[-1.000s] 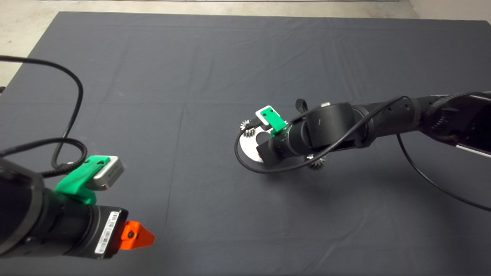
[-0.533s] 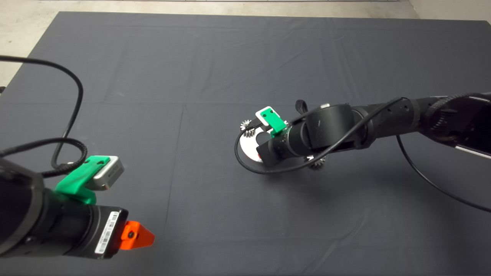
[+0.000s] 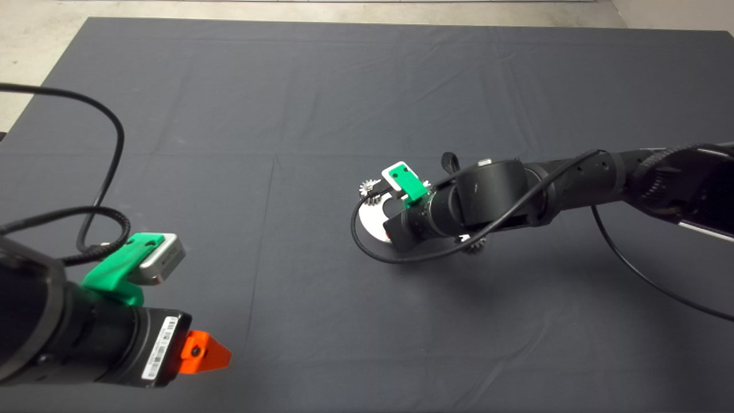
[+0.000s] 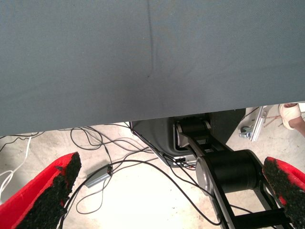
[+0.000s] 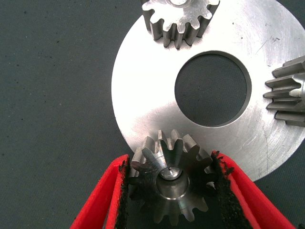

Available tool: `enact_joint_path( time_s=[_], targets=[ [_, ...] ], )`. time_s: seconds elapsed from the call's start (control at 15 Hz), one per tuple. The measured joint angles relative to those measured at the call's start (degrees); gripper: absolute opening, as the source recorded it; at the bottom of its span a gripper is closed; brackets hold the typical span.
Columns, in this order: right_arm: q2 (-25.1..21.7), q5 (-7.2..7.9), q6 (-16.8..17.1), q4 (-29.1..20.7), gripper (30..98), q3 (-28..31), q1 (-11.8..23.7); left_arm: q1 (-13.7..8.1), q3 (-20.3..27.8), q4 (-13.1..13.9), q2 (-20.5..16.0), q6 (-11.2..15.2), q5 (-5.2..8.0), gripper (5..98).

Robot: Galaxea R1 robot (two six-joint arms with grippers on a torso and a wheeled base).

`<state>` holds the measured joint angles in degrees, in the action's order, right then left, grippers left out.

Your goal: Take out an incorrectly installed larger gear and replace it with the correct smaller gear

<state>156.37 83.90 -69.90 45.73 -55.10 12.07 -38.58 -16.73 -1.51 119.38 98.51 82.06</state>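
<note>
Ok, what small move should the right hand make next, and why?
Probably lower straight down. The right hand has its pads against the teeth of the smaller gear on both sides, and the gear is over a pin at the silver disc's edge; a tilted push could jam it. The left hand waits near the mat's edge.

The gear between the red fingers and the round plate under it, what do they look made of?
The gear looks like machined steel, grey with a dull sheen: glinting tooth edges and a turned hub. The plate looks like brushed metal, steel or aluminium: pale silver with fine scratches. The right pincer has red fingers, probably plastic, with rough black pads, perhaps rubber or foam.
</note>
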Motion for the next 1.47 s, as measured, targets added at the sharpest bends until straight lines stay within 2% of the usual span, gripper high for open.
enact_joint_path(
  time_s=[0.47, 0.53, 0.73, 0.87, 1.0, 1.13, 1.2, 1.33, 1.47],
  targets=[
    [0.0, 0.15, 0.0, 0.0, 43.6, -0.1, 0.0, 0.0, 0.0, 0.0, 0.0, 0.0, 0.00, 97.9],
    [0.0, 0.15, 0.0, 0.0, 47.1, -0.2, 0.0, 0.0, 0.0, 0.0, 0.0, 0.0, 0.00, 97.9],
    [0.0, 0.20, 0.0, -0.2, 49.1, -0.2, 0.2, 0.0, 0.0, 0.0, 0.0, 0.0, 0.02, 97.9],
    [-0.8, 0.34, 0.0, -0.8, 53.1, 0.5, 2.4, 0.0, 0.0, 0.0, 0.0, 0.0, 0.02, 97.9],
    [-2.0, 0.33, 0.0, -6.0, 53.5, 2.0, 8.1, 0.0, 0.0, 0.0, 0.0, 0.0, 0.00, 97.9],
    [-4.9, 0.28, -0.5, -15.4, 58.5, 4.2, 15.4, 0.0, 0.0, 0.0, 0.0, 0.0, 0.00, 97.9],
    [-7.1, 0.26, -1.0, -21.0, 58.5, 6.2, 18.4, 0.0, 0.0, 0.0, 0.3, 0.0, -0.02, 97.9],
    [-13.3, 0.44, -3.9, -32.8, 62.9, 13.3, 22.9, 0.0, 0.0, 0.0, 0.9, 0.0, -0.26, 97.9],
    [-19.5, 0.52, -7.7, -40.2, 62.9, 23.5, 25.3, 0.0, 0.0, 0.0, 1.4, 0.0, -0.59, 97.9]
  ],
)
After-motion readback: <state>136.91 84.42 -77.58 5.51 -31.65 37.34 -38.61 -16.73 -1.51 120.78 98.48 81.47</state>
